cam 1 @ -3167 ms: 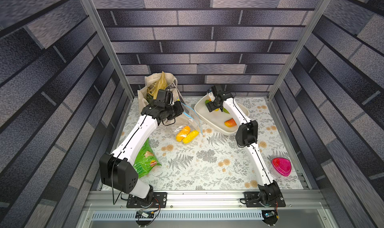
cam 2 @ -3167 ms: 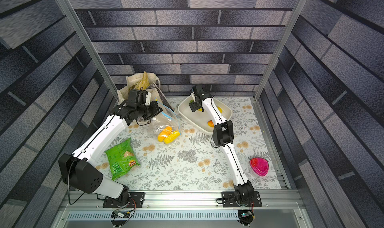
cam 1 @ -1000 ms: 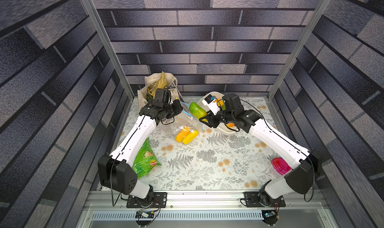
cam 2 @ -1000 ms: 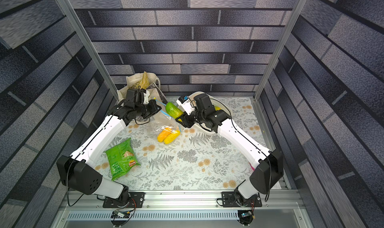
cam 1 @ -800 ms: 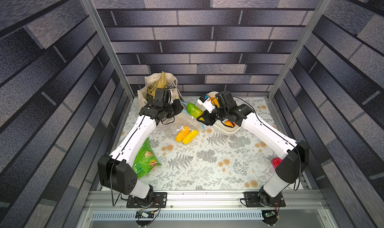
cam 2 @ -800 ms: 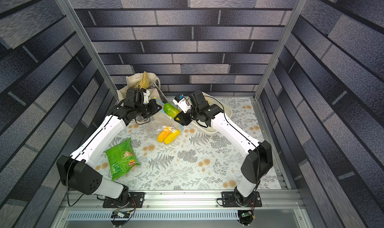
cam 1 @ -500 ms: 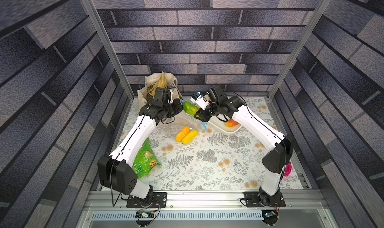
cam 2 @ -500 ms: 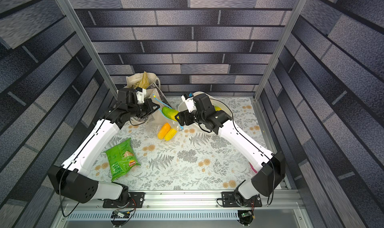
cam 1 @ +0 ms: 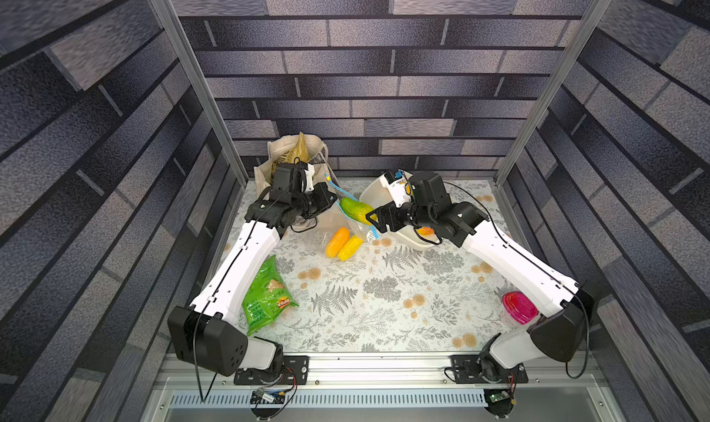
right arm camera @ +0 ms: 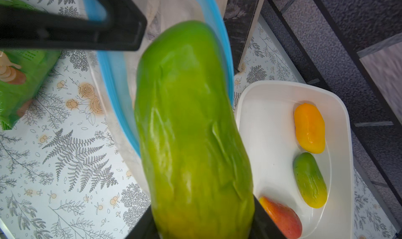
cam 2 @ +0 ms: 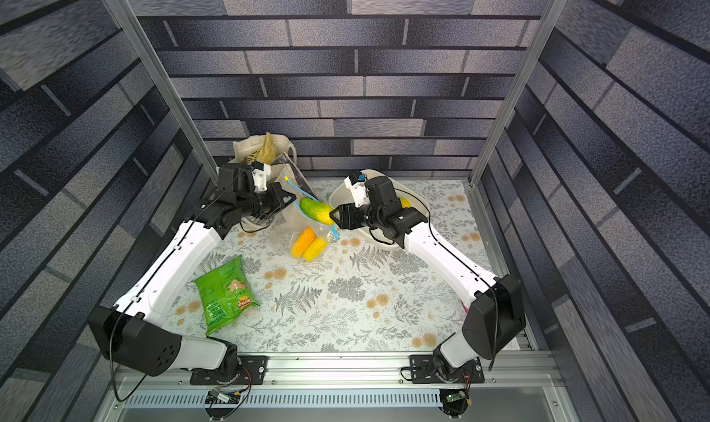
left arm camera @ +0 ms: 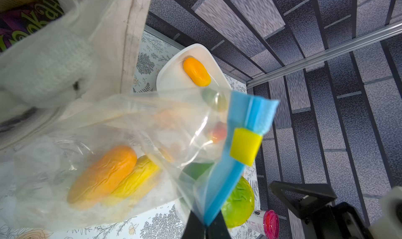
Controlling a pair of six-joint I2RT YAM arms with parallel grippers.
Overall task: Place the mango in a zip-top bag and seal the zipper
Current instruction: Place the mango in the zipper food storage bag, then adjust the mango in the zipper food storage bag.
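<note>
**Mango** [cam 1: 355, 208], green, one. Its right end is clamped between the jaws of the right gripper [cam 1: 370, 218] and it projects leftward from them. Its free end sits at the open mouth of the zip-top bag [left arm camera: 130, 129], at the far centre of the table [cam 1: 365, 304]. The right wrist view shows the blue strip ringing that end.

**Right gripper:** closed on the mango.

**Left gripper** [left arm camera: 205, 224]: pinched shut on the zipper [left arm camera: 224, 179], near the yellow slider tab [left arm camera: 244, 146]. It holds the bag's mouth up.

**Zip-top bag,** one. It holds two fruits, an orange mango [cam 1: 337, 242] and a yellow mango [cam 1: 350, 248], side by side and touching.

**White tub** [right arm camera: 348, 140], one, far right of the bag. It holds three fruits lying apart: a second orange one [right arm camera: 310, 128], a green-to-yellow one [right arm camera: 310, 179] and a red-orange one [right arm camera: 280, 216].

**Mangoes in all:** six.

**Crisp packet** [cam 1: 265, 297], green, one, near left.

**Canvas tote** [cam 1: 284, 158], one, far left corner.

**Pink-lidded container** [cam 1: 518, 308], one, near right.
</note>
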